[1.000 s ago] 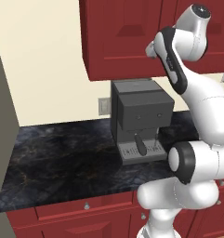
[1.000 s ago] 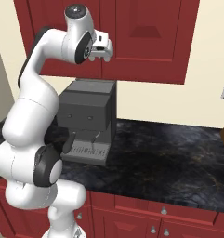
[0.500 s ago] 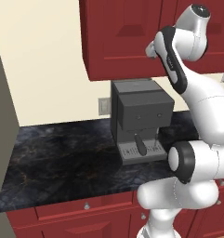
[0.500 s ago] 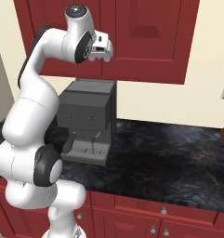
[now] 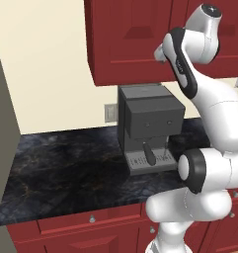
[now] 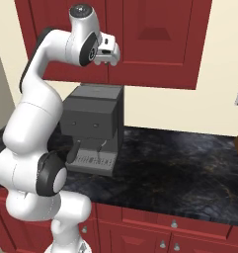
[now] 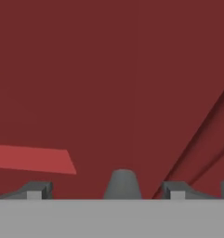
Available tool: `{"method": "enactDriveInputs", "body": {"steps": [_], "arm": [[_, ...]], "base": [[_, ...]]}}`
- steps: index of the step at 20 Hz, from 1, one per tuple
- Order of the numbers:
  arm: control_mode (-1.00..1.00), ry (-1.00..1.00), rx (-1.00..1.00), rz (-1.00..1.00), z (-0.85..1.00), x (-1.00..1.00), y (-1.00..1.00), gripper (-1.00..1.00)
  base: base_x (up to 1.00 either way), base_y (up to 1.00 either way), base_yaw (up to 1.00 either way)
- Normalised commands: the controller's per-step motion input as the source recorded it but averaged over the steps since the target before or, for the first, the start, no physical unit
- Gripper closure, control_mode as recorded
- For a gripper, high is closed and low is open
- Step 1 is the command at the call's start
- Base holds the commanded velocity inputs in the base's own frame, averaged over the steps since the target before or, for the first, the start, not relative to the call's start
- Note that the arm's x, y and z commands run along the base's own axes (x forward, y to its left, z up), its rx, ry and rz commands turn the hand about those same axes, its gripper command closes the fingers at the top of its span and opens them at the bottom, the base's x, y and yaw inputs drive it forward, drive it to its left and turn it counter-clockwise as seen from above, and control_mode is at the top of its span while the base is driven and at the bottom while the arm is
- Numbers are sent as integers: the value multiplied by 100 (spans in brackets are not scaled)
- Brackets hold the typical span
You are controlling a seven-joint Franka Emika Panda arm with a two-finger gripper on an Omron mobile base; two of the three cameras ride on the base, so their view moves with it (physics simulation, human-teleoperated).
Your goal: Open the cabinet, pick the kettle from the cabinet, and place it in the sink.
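On your left, the left base view gives you a cream wall, a dark marbled countertop (image 5: 76,163) running to its front edge, and a small wall outlet (image 5: 109,113) just left of the boxy grey coffee machine (image 5: 147,128); this stretch of counter left of the machine is bare and offers the widest room. Above it hangs the cabinet (image 5: 130,39), dark red with raised-panel doors, both shut, its bottom edge sitting a little above the machine's top. The white arm rises at the right and covers the hand here. Moving to the right base view, you see what that view hides: the gripper (image 6: 106,58) is lifted against the lower part of the cabinet door, just beside the seam between two doors, above the coffee machine's top. This view also shows open counter stretching right of the machine, and red base drawers with small silver knobs (image 6: 174,224) under the counter edge. In the hand view, you are pressed close to the dark red door panel; a small grey knob (image 7: 122,185) sits between the two finger tips (image 7: 35,190), which stand wide apart, so the pincer is open and grips nothing. A lighter red bevel shows at the lower left and a panel groove slants at the right. The kettle cannot be seen behind the closed doors.
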Motion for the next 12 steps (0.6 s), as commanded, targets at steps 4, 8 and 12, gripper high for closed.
{"method": "enactDriveInputs", "body": {"steps": [4, 8, 12], "arm": [[-100, 3, 1, 0, -7, 23, -1, 100], [-100, 12, 12, -2, -15, 19, 0, 100], [-100, 5, 20, -1, -16, 16, -2, 100]], "base": [[0, 0, 0], [0, 0, 0], [0, 0, 0]]}}
